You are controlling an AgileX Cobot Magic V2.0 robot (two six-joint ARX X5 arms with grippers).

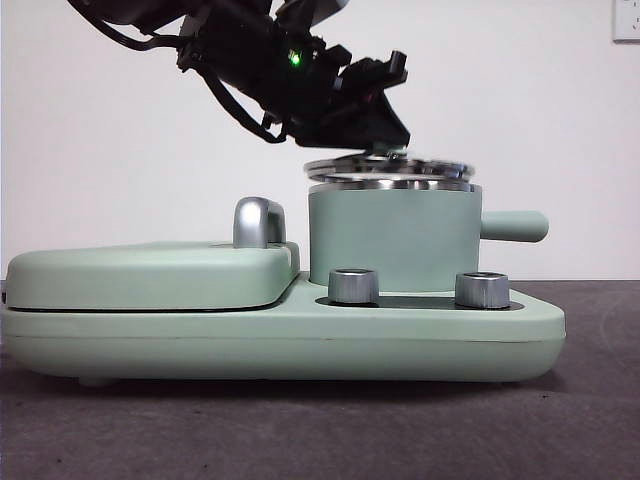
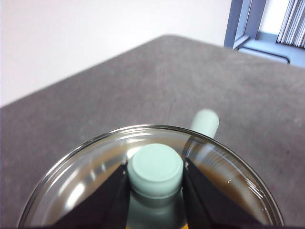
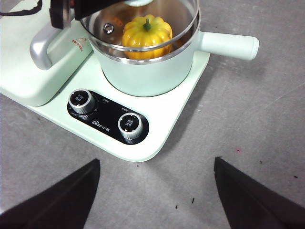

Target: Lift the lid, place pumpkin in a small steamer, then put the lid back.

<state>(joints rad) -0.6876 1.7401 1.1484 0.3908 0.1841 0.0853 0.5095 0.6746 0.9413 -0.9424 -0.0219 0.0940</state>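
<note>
The glass lid [image 1: 400, 166] hangs slightly tilted right over the small steamer [image 1: 390, 240], close to its steel rim. My left gripper [image 1: 385, 150] comes down from the upper left and is shut on the lid's mint knob [image 2: 156, 169]. Through the lid [image 3: 183, 12] the yellow-orange pumpkin [image 3: 147, 33] with its green stem sits inside the small steamer [image 3: 152, 74]. The right gripper [image 3: 155, 195] is open and empty, held back above the table in front of the appliance.
The pot's side handle [image 1: 515, 226] sticks out to the right. Left of the pot lies the flat mint grill cover [image 1: 150, 275] with a steel handle [image 1: 258, 222]. Two steel dials [image 3: 129, 126] sit on the base's front panel.
</note>
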